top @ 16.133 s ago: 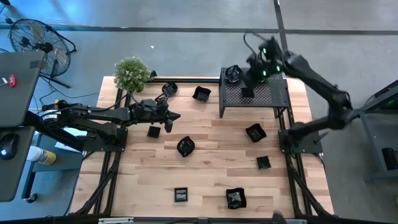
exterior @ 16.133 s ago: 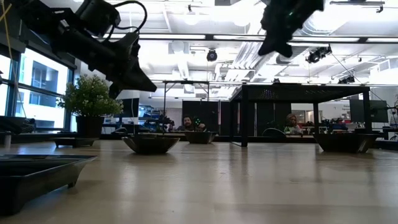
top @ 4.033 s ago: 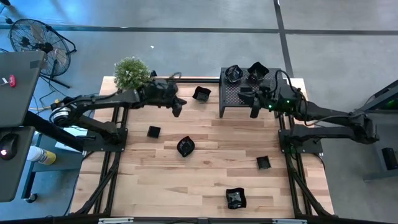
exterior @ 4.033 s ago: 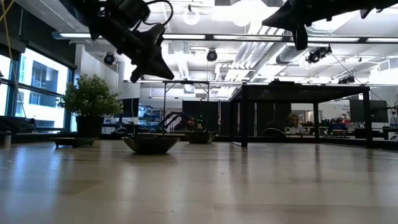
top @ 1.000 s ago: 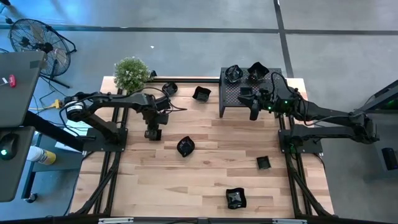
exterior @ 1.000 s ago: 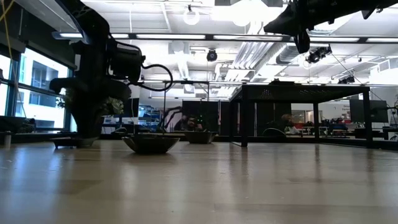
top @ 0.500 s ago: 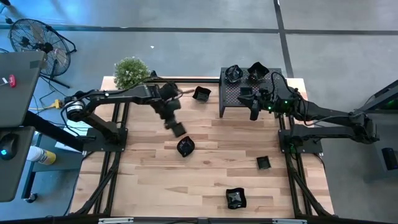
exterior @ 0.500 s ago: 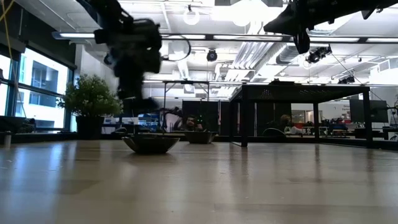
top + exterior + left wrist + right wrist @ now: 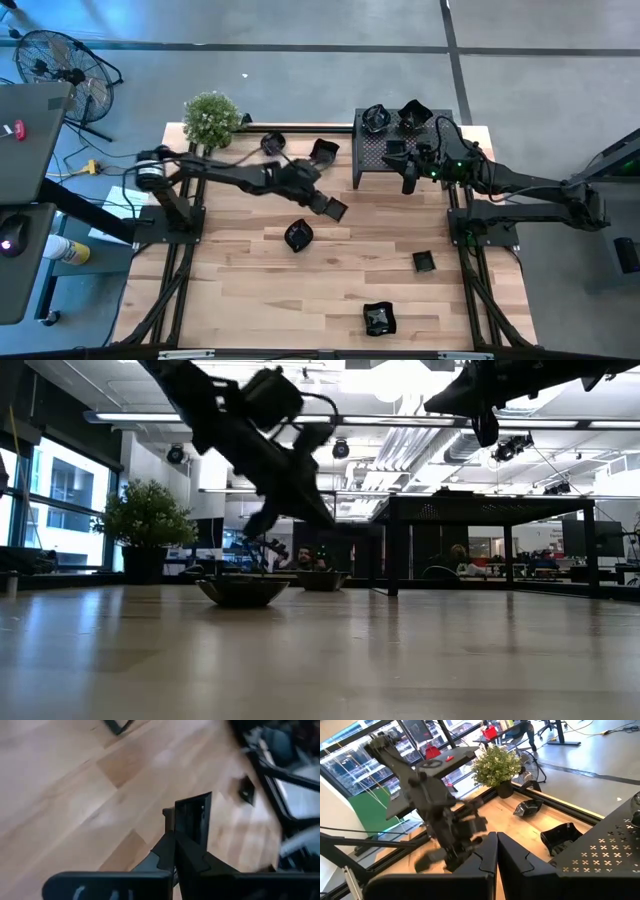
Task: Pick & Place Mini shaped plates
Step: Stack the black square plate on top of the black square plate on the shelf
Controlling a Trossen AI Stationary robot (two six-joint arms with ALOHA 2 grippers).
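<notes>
While left gripper (image 9: 332, 206) grips square plate (image 9: 338, 210), stand (image 9: 440, 152) nearby.

I see bare wood across the table (image 9: 250, 290) front left, the perforated stand (image 9: 430, 152) blocking the far right, the right gripper (image 9: 408, 180) hanging at its front edge, the plant (image 9: 211, 117) guarding the far-left corner, scattered mini plates (image 9: 298, 236) mid-table

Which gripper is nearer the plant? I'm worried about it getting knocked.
The right gripper is farther. The left gripper, carrying a small square plate, is nearer the plant but well clear of it; the right hangs by the metal stand.
</notes>
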